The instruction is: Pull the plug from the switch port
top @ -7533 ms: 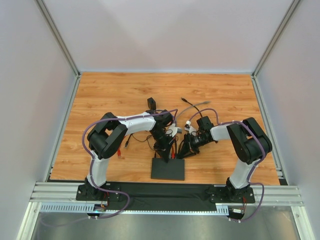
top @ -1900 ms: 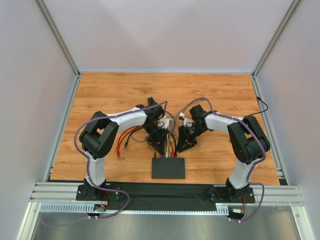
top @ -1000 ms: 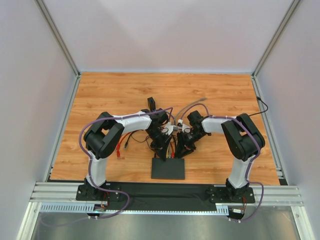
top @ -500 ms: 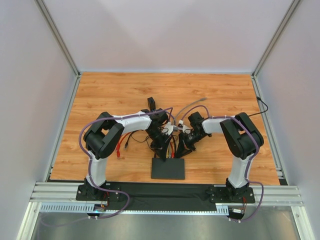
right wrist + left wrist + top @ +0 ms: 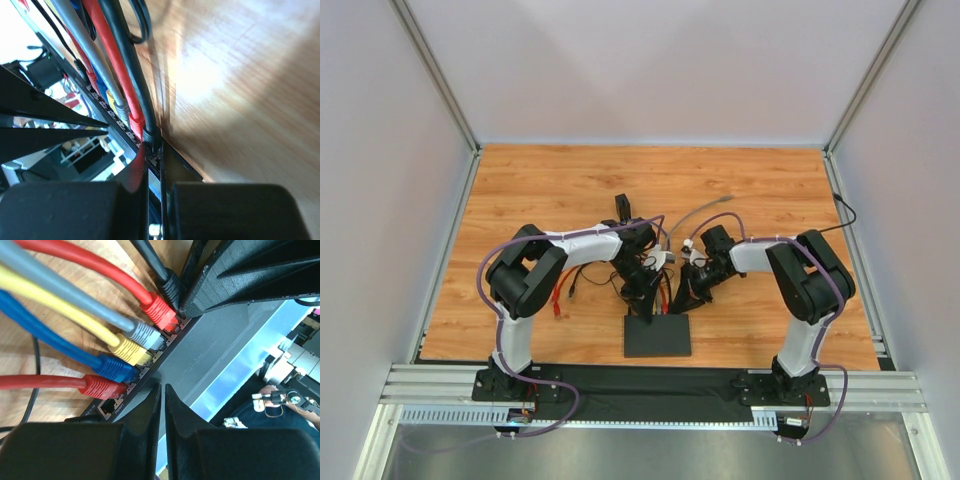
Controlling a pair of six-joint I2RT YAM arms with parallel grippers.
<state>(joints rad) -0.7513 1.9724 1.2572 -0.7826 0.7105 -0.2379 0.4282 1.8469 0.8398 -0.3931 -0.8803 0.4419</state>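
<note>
The flat black switch [image 5: 656,338] lies near the front edge, with cables plugged in along its far edge. In the left wrist view the plugs run red [image 5: 102,386], blue [image 5: 116,369], yellow [image 5: 131,350], grey [image 5: 145,334], red [image 5: 160,310], black [image 5: 172,289]. One socket [image 5: 106,406] beside the first red plug is empty. My left gripper [image 5: 162,386] is shut and empty, its tips on the switch top [image 5: 200,355]. My right gripper [image 5: 154,146] is closed to a narrow gap, and its tips pinch the black plug [image 5: 151,134] at its socket.
A small black cube-shaped block [image 5: 623,207] stands behind the arms. Loose red cable ends [image 5: 560,298] lie left of the switch. A grey cable [image 5: 712,207] runs to the back, and a black one [image 5: 842,216] goes to the right wall. The two grippers are close together.
My right arm has shifted slightly right while its gripper stays at the switch's far edge. The left arm has held still. All plugs remain in their sockets.
</note>
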